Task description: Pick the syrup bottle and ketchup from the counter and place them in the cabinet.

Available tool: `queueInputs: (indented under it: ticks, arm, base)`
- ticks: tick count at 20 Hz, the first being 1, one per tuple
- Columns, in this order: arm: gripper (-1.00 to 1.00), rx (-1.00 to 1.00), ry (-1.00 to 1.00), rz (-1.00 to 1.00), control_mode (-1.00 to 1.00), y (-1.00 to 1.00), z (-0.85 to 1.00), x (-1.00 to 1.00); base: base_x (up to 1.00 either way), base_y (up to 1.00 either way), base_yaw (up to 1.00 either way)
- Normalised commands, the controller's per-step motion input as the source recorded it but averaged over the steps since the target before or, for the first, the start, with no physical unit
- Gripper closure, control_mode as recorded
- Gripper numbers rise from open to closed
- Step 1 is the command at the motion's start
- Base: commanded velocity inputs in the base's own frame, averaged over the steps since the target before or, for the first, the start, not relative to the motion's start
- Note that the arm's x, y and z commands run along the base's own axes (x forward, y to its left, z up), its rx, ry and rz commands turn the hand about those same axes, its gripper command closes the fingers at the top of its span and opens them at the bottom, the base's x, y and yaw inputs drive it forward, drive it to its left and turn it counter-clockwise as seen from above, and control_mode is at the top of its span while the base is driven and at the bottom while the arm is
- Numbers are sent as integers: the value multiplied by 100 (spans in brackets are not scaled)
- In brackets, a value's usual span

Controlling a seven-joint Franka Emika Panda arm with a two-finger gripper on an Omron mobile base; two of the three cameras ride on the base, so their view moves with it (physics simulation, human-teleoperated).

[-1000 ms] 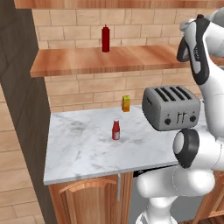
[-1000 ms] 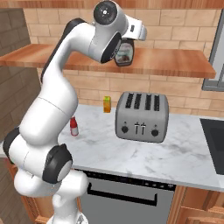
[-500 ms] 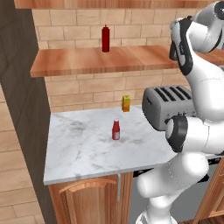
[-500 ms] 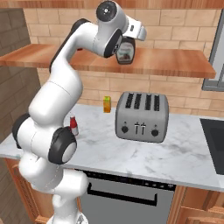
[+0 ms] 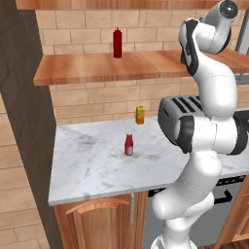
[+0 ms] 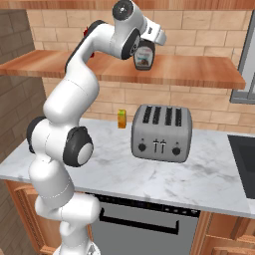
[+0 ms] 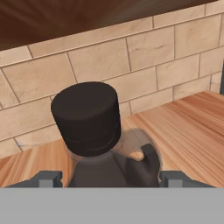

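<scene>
One syrup bottle point(image 6: 144, 56), base hidden

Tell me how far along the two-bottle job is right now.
Nothing is shelved for good yet. In hand: the gripper holds the syrup bottle over the cabinet shelf; the hand view shows its black cap against the brick backing, but I cannot tell if it rests on the wood. Left: release it, then fetch the ketchup standing on the counter.

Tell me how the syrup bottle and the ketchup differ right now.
The syrup bottle is wide, dark brown and black-capped; the ketchup is small, bright red and white-capped. The syrup bottle is held up at the cabinet by the gripper; the ketchup stands on the counter. Both have pale labels.
</scene>
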Motion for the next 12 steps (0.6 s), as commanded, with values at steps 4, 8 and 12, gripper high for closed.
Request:
queueInputs:
  ticks: [4, 8, 12]
  arm:
    - [100, 0, 0, 0, -100, 0, 0, 6]
    - [100, -4, 0, 0, -100, 1, -2, 0]
    - [100, -5, 0, 0, -100, 3, -12, 0]
  base:
    - [0, 0, 0]
    - [0, 0, 0]
    - [0, 0, 0]
